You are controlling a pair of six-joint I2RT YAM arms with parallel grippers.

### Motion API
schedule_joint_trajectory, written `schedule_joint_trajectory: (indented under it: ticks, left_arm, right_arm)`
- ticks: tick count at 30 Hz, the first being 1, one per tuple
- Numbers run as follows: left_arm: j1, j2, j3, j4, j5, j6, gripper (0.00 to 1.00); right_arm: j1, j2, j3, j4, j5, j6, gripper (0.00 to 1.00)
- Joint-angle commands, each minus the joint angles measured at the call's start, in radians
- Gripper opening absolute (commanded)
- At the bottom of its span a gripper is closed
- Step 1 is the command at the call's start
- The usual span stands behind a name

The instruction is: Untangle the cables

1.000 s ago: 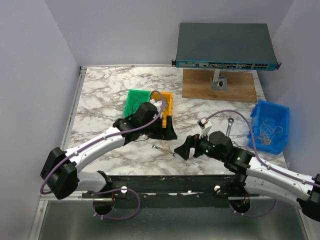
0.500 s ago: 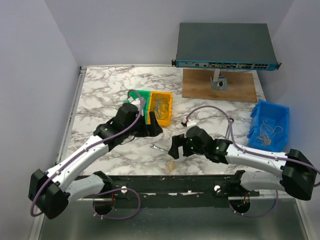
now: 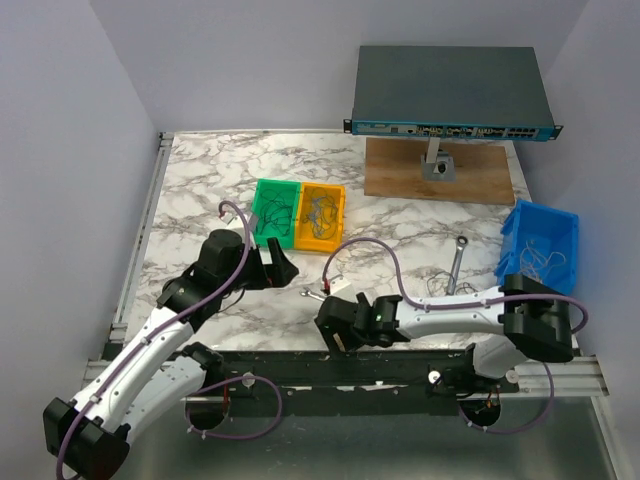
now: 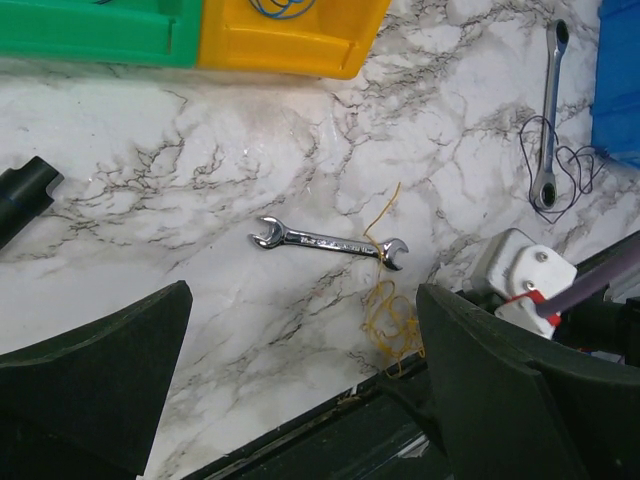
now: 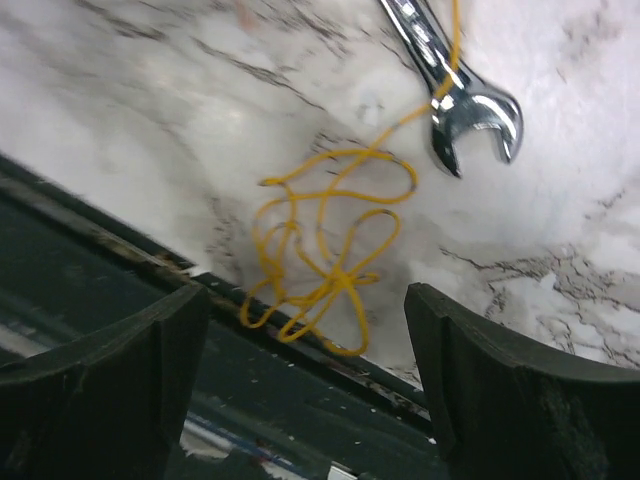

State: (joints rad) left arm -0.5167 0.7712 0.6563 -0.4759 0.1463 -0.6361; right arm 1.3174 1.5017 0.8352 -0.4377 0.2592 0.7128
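Note:
A tangle of thin yellow wire (image 5: 320,250) lies at the table's front edge, one strand running up over a small steel wrench (image 5: 455,95). It also shows in the left wrist view (image 4: 392,318). My right gripper (image 5: 310,385) is open and hangs just above it, jaws on either side, and hides it in the top view (image 3: 332,325). A thin dark wire (image 4: 562,165) lies beside a ratchet wrench (image 4: 548,110). Blue wires (image 3: 320,212) lie in the orange bin (image 3: 341,215). My left gripper (image 3: 280,265) is open and empty, left of the small wrench (image 3: 312,294).
A green bin (image 3: 256,205) with dark wires stands next to the orange one. A blue bin (image 3: 520,225) with pale wires is at the right. A network switch (image 3: 450,95) on a wooden board (image 3: 400,175) is at the back. The table's front rail (image 5: 150,300) lies under my right gripper.
Both arms moved to the left. My left gripper left the bins, uncovering them. My right gripper swung left and down over the yellow wire.

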Motion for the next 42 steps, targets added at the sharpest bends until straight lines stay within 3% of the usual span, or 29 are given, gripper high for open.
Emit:
schedule_joint_trajectory:
  ticks: [1,3,6,8,11,13,17,21,26,30,36,42]
  left_arm:
    - [0.006,-0.039,-0.044,0.026,0.021,-0.029,0.98]
    - [0.006,-0.045,-0.053,0.028,0.026,-0.033,0.99]
    - [0.006,-0.053,-0.064,0.031,0.028,-0.031,0.98]
    - [0.006,-0.055,-0.065,0.031,0.035,-0.030,0.98]
    - [0.006,-0.055,-0.060,0.024,0.039,-0.021,0.97]
    - [0.006,-0.052,-0.047,0.012,0.045,-0.014,0.97]
    - [0.006,-0.048,-0.020,-0.007,0.081,0.010,0.97]
    - [0.006,-0.049,0.008,-0.034,0.108,0.026,0.97]
    - [0.006,-0.038,0.060,-0.084,0.141,0.060,0.97]
    - [0.006,-0.025,0.093,-0.111,0.146,0.086,0.97]
    - [0.005,0.008,0.088,-0.090,0.195,0.090,0.96]
    - [0.003,0.056,0.092,-0.082,0.249,0.090,0.94]
  right_arm:
    - [0.015,0.067,0.021,-0.117,0.119,0.091,0.84]
    - [0.015,0.078,0.012,-0.095,0.121,0.099,0.77]
    - [0.015,0.104,0.010,-0.079,0.127,0.104,0.55]
    - [0.014,0.127,0.020,-0.082,0.136,0.107,0.51]
    - [0.016,0.153,0.043,-0.097,0.167,0.129,0.16]
    - [0.016,0.146,0.058,-0.138,0.230,0.176,0.01]
    - [0.007,0.070,0.083,-0.224,0.348,0.248,0.01]
    - [-0.088,-0.034,0.102,-0.385,0.481,0.374,0.01]
    - [-0.368,-0.190,0.102,-0.548,0.603,0.524,0.01]
    - [-0.688,-0.243,0.109,-0.500,0.608,0.422,0.01]
    - [-1.129,-0.178,0.249,-0.451,0.655,0.276,0.01]
    - [-1.312,0.008,0.421,-0.510,0.724,0.341,0.01]
